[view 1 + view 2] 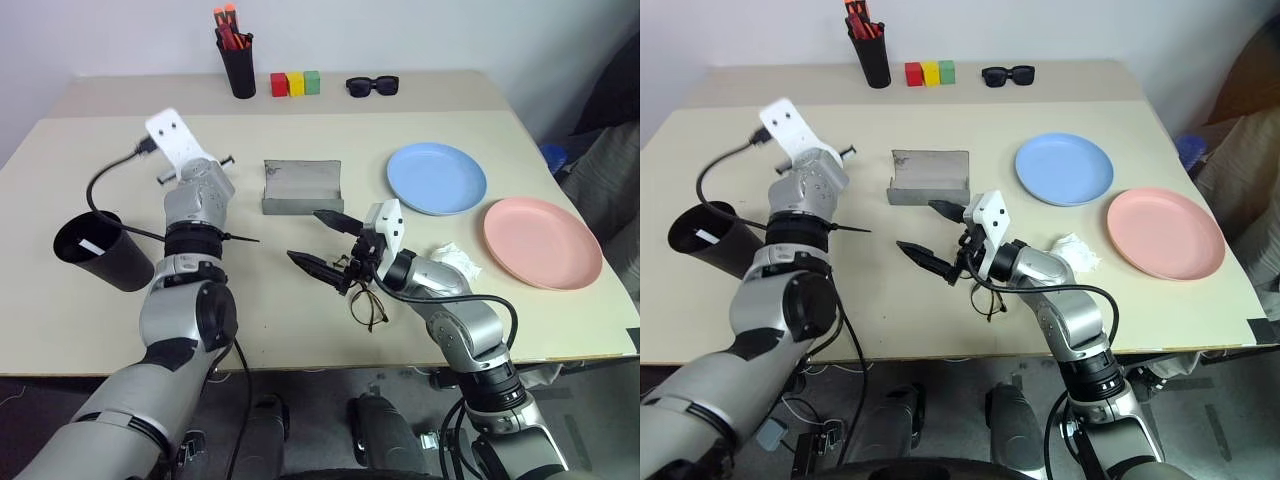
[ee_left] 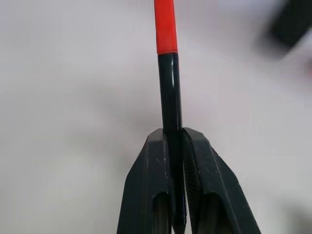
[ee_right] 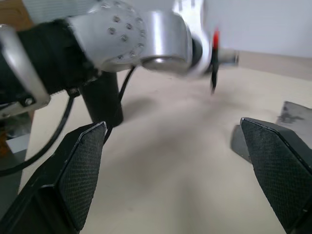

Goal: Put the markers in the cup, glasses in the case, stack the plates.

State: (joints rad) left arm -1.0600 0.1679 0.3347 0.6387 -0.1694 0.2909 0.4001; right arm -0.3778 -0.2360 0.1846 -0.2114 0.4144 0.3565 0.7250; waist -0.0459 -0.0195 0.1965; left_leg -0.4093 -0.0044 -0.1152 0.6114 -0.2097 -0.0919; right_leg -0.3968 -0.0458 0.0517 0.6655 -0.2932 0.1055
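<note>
Pinching a slim red marker with a dark end (image 2: 168, 87) between its 2 black fingers, the left gripper (image 2: 175, 146) is raised above the beige worktop (image 1: 300, 300) at about 9 o'clock, clamped tight on the dark end. Just at 8 o'clock of that arm stands the wide black tapered plastic cup (image 1: 100, 250), with a white strip showing inside it. The right gripper (image 1: 322, 240) hovers near the worktop's centre with its fingers spread wide and nothing between them. Thin dark wire-rimmed glasses (image 1: 367, 307) lie just beneath it, toward 6 o'clock. The grey rectangular hinged case (image 1: 302, 187) lies open toward 12 o'clock of that gripper. At 2 o'clock rests a round light-blue plastic plate (image 1: 437, 178), and a salmon-pink one (image 1: 542, 242) lies beside it at 3 o'clock, apart, not stacked.
</note>
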